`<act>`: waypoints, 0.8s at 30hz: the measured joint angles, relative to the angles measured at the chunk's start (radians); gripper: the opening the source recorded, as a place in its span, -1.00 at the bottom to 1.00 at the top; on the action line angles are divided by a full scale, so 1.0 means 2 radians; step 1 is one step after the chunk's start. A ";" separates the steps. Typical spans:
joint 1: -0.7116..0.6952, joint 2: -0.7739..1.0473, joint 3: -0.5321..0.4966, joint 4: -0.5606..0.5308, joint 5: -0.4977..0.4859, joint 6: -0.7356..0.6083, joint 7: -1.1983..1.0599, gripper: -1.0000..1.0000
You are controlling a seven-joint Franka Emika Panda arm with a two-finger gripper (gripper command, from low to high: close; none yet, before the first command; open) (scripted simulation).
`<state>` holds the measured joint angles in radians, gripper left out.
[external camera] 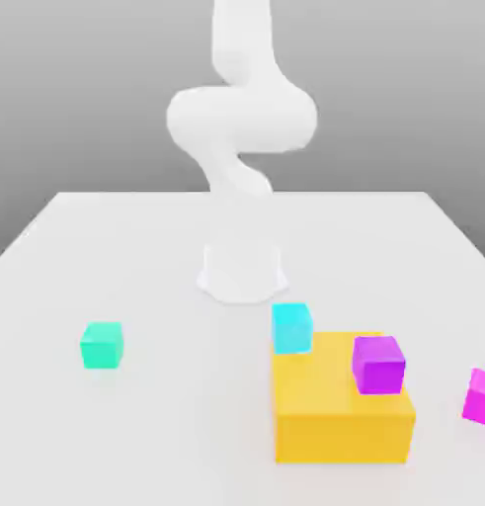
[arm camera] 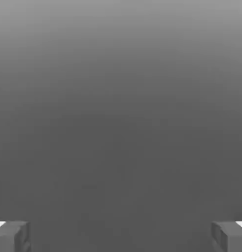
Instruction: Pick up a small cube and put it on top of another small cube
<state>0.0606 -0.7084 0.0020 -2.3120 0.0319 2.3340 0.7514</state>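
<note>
At the right border of the exterior view, beyond the yellow block's (external camera: 340,438) right side and apart from it, lies the pink cube (external camera: 481,398), partly cut off by the frame. It rests on the table (external camera: 177,415), turned slightly against the table's front-to-back line. End effector: the gripper (arm camera: 121,237) is spread wide, its two fingers standing well apart with nothing between them. Bearing from gripper to cube: cannot be established. Relative to the arm's base (external camera: 243,272), the cube lies toward the exterior view's right and nearer that camera; the coming move should, in my judgement, carry the hand that way. Long axis: none evident, the cube's sides appearing equal.

Two cubes sit on the block: the cyan cube (external camera: 291,328) by its far left corner, the purple cube (external camera: 378,366) near its right edge. The green cube (external camera: 102,346) stands on the table, off the block's left side. Surfaces: plain, untextured, evenly coloured; edges straight, corners crisp. Block: squared, low, broad-topped. Arm: smooth, white, rounded. Material: not determinable.
</note>
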 joint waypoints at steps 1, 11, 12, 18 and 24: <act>0.013 0.020 0.001 -0.003 0.007 0.008 -0.010 0.00; 0.112 0.203 0.041 -0.026 0.054 0.074 -0.095 0.00; 0.119 0.221 0.048 -0.029 0.056 0.081 -0.102 0.00; 0.170 0.329 0.090 -0.044 0.038 0.123 -0.120 0.00; 0.230 0.438 0.100 -0.059 -0.030 0.166 -0.101 0.00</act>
<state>0.5200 0.1683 0.2015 -2.4294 -0.0287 2.6662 0.5492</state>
